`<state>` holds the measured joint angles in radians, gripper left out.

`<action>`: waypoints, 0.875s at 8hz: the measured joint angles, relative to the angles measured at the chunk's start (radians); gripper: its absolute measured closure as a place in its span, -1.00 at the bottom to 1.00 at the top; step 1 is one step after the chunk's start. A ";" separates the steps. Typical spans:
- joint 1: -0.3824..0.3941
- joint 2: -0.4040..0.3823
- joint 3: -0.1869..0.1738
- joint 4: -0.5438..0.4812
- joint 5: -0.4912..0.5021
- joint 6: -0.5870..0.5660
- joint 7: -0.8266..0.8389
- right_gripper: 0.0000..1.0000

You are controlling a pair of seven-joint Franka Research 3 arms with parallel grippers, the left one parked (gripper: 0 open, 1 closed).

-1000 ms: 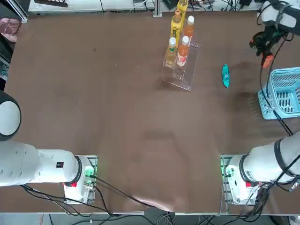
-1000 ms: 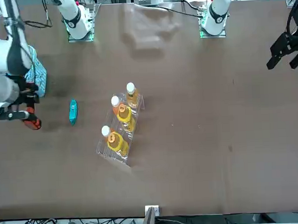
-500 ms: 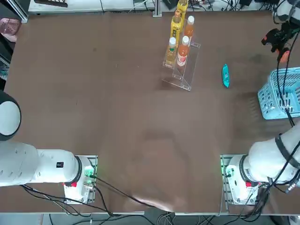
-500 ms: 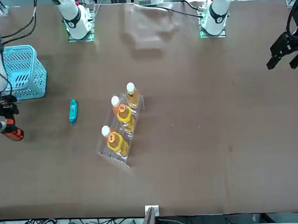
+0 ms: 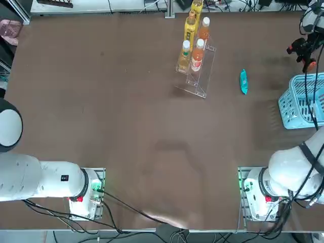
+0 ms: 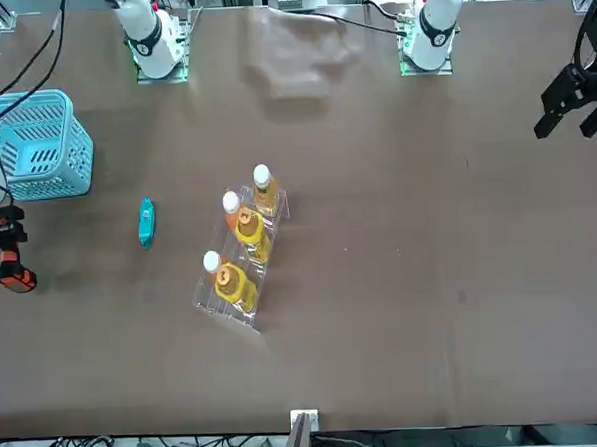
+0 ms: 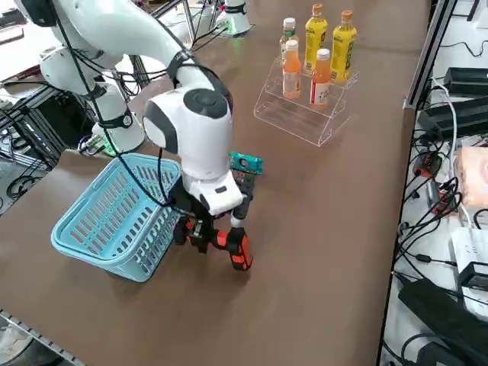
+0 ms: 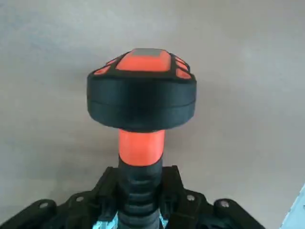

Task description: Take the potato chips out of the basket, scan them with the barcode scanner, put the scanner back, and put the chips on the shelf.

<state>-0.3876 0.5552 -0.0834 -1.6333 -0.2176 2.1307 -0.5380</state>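
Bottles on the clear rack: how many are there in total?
5, all upright on the shelf: a light brown bottle, an orange bottle and a yellow bottle nearer the robot, another orange bottle and yellow bottle farther from it. None seems hidden.

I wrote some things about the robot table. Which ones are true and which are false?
1. The right gripper is holding the barcode scanner. True.
2. The potato chips are inside the basket. False: the packet lies on the table, between the basket and the shelf.
3. Bottles stand on the shelf. True.
4. The scanner is lying in the basket. False: it is in the gripper, next to the basket, above the table.
5. The chips packet is already on the shelf. False: only bottles are there.
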 joint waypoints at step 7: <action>-0.091 0.091 0.006 -0.003 0.059 0.095 -0.057 0.19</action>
<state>-0.4781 0.6459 -0.0774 -1.6360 -0.1586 2.2255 -0.5950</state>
